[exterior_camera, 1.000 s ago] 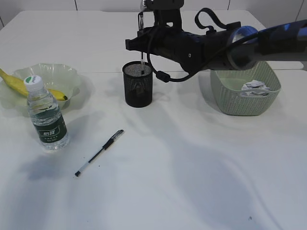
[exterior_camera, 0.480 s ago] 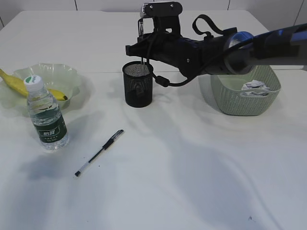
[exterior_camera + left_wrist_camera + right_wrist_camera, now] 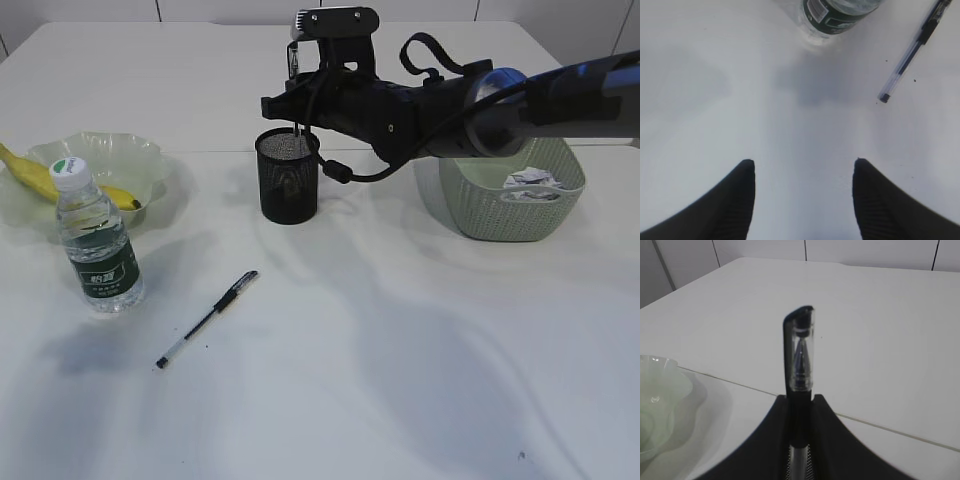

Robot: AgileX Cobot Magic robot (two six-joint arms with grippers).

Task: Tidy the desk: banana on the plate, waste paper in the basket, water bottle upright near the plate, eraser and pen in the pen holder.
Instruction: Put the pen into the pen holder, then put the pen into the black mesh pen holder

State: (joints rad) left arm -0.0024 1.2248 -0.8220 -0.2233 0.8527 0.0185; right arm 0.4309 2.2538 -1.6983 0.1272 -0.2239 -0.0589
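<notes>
My right gripper (image 3: 297, 100) is shut on a clear pen with a black cap (image 3: 295, 60). It holds the pen upright, with the lower end at the mouth of the black mesh pen holder (image 3: 288, 185). The right wrist view shows the pen (image 3: 800, 350) clamped between the jaws (image 3: 800, 405). A second pen (image 3: 208, 319) lies on the table and also shows in the left wrist view (image 3: 912, 50). My left gripper (image 3: 802, 162) is open and empty above bare table. The water bottle (image 3: 96, 240) stands upright. The banana (image 3: 40, 180) rests on the green plate (image 3: 110, 155). No eraser is visible.
The green basket (image 3: 470, 205) stands at the right with crumpled waste paper (image 3: 530, 185) inside it. The right arm reaches across above the basket's left side. The bottle's base (image 3: 835, 15) is just ahead of the left gripper. The plate's edge shows in the right wrist view (image 3: 655, 405).
The right arm's wrist has dropped a little. It still holds the pen over the holder. Nothing else has moved.
</notes>
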